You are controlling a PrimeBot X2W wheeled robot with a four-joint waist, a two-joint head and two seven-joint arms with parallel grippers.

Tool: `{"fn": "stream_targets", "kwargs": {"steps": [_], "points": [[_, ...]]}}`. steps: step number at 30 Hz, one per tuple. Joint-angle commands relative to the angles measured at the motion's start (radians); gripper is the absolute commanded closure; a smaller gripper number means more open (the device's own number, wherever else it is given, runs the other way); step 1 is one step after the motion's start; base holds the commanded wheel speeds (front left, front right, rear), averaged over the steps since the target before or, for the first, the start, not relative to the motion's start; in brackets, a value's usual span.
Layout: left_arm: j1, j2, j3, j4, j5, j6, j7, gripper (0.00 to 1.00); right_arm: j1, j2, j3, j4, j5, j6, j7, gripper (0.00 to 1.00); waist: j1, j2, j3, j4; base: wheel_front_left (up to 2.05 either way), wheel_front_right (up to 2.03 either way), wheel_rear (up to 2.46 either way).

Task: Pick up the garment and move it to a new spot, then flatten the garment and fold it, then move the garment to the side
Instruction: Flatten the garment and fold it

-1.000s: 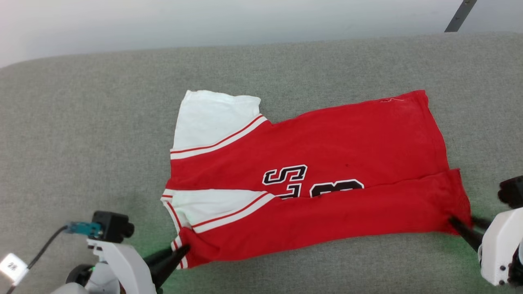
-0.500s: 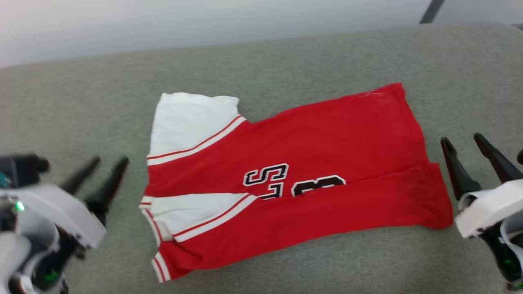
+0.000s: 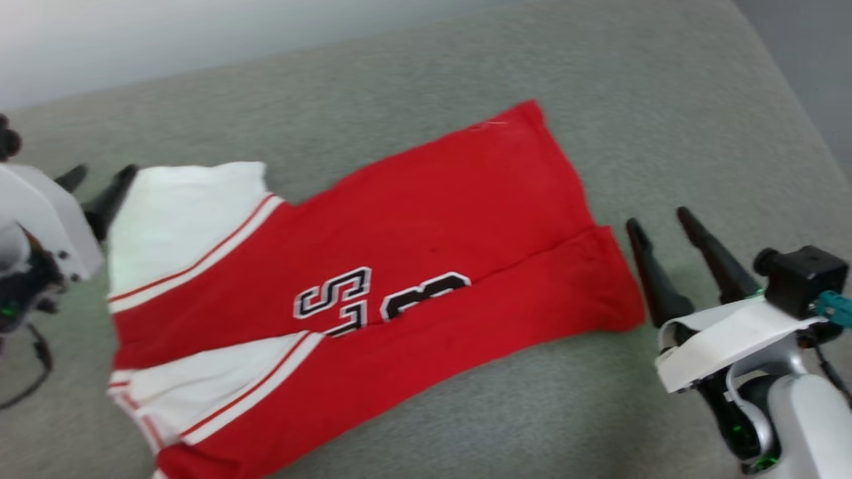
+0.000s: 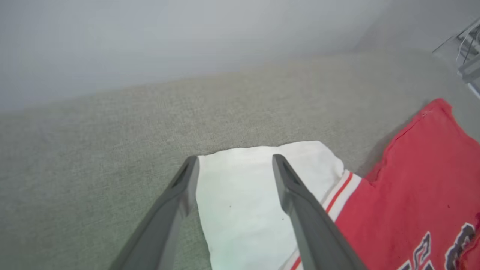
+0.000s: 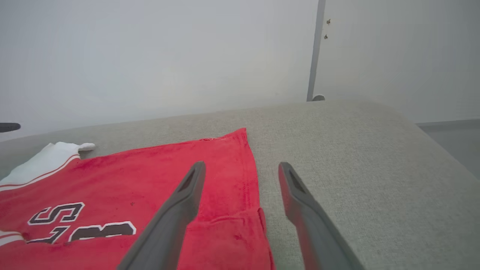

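The left gripper (image 3: 105,170) hangs spread by the white sleeve (image 4: 240,198) of the garment (image 3: 399,233), the right gripper (image 3: 657,217) spread beside its hem (image 5: 256,187); pinching one layer only could drag the fold askew.

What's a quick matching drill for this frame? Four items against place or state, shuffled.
A. left gripper
B. right gripper
C. bright red soft cloth garment
D. black white-edged lettering

1. partly hidden under the folded strip
2. open, beside the red hem
3. spread on the grey fabric surface
4. open, at the white sleeve

Pairs: A-4, B-2, C-3, D-1
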Motion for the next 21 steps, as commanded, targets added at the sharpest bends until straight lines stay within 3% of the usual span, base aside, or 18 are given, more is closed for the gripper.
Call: {"fn": "stream_targets", "kwargs": {"steps": [1, 4, 8, 12, 14, 15, 21], "points": [[-0.041, 0.011, -0.017, 0.072, 0.003, -0.018, 0.067, 0.0, -0.013, 0.009, 0.031, 0.009, 0.015, -0.001, -0.006, 0.0, 0.0, -0.0001, 0.051, -0.114, 0.0, 0.0, 0.0], [-0.102, 0.011, -0.045, 0.183, 0.004, -0.032, 0.179, 0.0, -0.019, 0.002, 0.054, 0.027, 0.032, -0.001, -0.015, 0.0, 0.0, -0.0001, 0.062, -0.148, 0.0, 0.0, 0.0], [-0.152, 0.002, -0.075, 0.312, -0.007, -0.02, 0.333, 0.0, -0.012, -0.007, 0.071, 0.04, 0.044, -0.001, -0.027, 0.0, 0.0, -0.0001, 0.068, -0.169, 0.0, 0.0, 0.0], [-0.173, -0.024, -0.097, 0.38, -0.024, -0.043, 0.419, 0.0, -0.009, -0.014, 0.072, 0.044, 0.052, -0.001, -0.029, 0.0, 0.0, -0.0001, 0.066, -0.168, 0.0, 0.0, 0.0], [-0.181, -0.045, -0.105, 0.395, -0.028, -0.061, 0.44, 0.68, -0.017, -0.016, 0.071, 0.043, 0.055, -0.001, -0.026, 0.0, 0.0, -0.0001, 0.064, -0.158, 0.0, 0.0, 0.0], [-0.187, -0.055, -0.108, 0.4, -0.029, -0.069, 0.444, 0.96, -0.024, -0.02, 0.074, 0.042, 0.057, -0.001, -0.023, 0.0, 0.0, -0.0001, 0.063, -0.152, 0.0, 0.0, 0.0], [-0.213, -0.096, -0.119, 0.434, -0.016, -0.088, 0.409, 1.0, -0.128, -0.061, 0.121, 0.059, 0.083, -0.001, 0.063, 0.0, 0.0, -0.0001, 0.06, -0.11, 0.0, 0.0, 0.0]]}}
